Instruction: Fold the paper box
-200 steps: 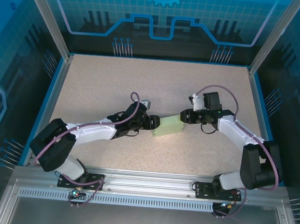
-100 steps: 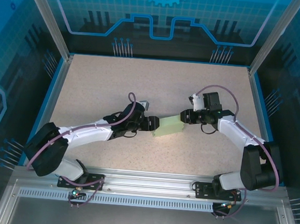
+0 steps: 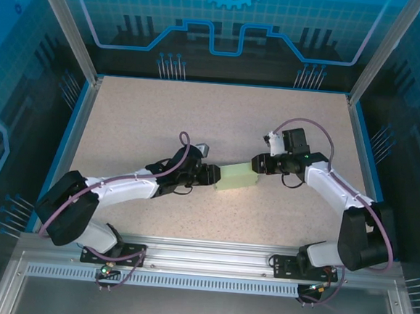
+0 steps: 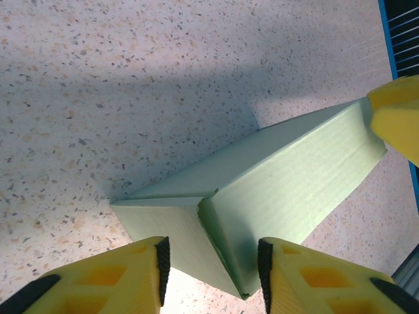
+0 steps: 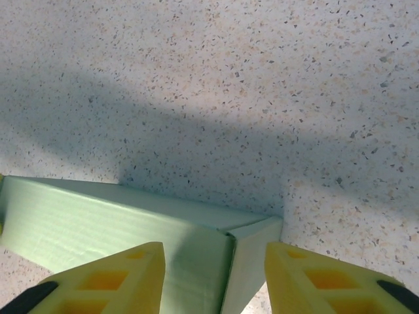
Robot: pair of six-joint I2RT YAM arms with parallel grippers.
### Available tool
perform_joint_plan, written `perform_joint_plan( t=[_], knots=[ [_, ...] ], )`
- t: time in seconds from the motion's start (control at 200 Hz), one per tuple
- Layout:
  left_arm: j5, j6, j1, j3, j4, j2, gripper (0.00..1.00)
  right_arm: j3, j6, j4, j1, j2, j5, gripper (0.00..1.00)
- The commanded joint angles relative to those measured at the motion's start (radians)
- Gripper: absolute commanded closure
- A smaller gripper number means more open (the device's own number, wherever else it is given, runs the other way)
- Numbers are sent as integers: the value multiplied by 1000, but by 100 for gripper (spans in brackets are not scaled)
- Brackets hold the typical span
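The yellow left fingers (image 4: 308, 281) are part way open. One end of the pale mint-green paper box (image 4: 288, 176) sits between them. One finger is right at the box. The other has a little gap beside it.

The yellow right fingers (image 5: 111, 278) are apart too, at the other end of the box. I cannot tell if they squeeze it.

The box is folded into a long closed shape and lies flat on the speckled beige table (image 3: 140, 115), near the middle. The white left arm (image 3: 120, 190) and the white right arm (image 3: 331, 185) reach in from each side.
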Motion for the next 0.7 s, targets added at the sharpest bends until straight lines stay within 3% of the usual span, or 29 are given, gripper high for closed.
perform_joint_plan(
  t=[0.0, 0.27, 0.695],
  knots=[
    [21, -10, -5, -20, -10, 25, 61, 31, -7, -67, -6, -31, -28, 54],
    [23, -6, -6, -15, -5, 33, 63, 4, -16, -54, -10, 12, -71, 52],
    [11, -25, 11, 0, 36, 27, 66, -33, 17, 34, 3, 11, -121, 62]
  ],
)
